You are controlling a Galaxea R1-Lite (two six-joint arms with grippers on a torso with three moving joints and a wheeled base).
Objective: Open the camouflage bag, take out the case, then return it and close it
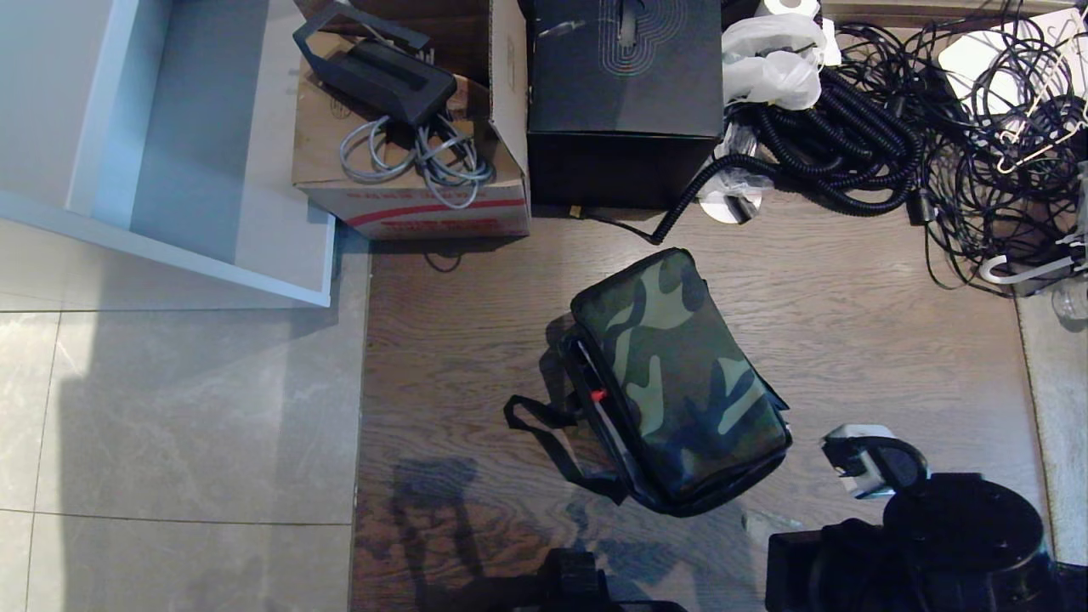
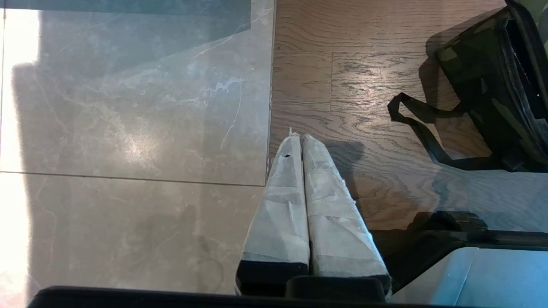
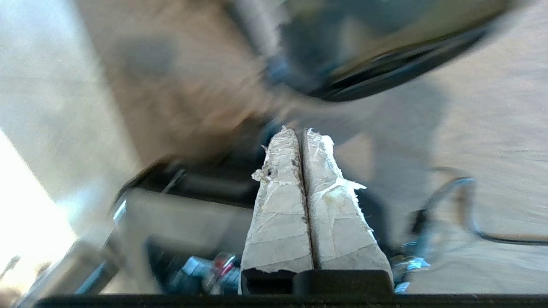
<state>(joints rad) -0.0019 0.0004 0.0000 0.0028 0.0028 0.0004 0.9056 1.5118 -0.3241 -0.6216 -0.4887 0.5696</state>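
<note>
A: Item one, nearest your lens: the right arm (image 1: 926,527), low at the right edge of the head view, just beside the bag's near corner. State of the right hand (image 3: 299,132)?

B: Your right hand has its two wrapped fingers (image 3: 278,214) pressed together, pinching nothing; its wrist view is blurred, with the bag's edge above the tips.

A: Item two, left hand (image 2: 299,137)?

B: Fingers pressed together too, empty, above the seam where grey tile meets the wood floor (image 1: 850,323).

A: Item three, the camouflage bag (image 1: 680,374)?

B: You will find it on the wood floor at centre, camouflage top up, red zipper pull (image 1: 597,395) on its left side, black strap (image 1: 544,425) loose on the floor.

A: Item four, surroundings?

B: Behind it: a cardboard box (image 1: 408,170) with grey cable, a black cube box (image 1: 625,93), a heap of black cables (image 1: 918,136).
</note>
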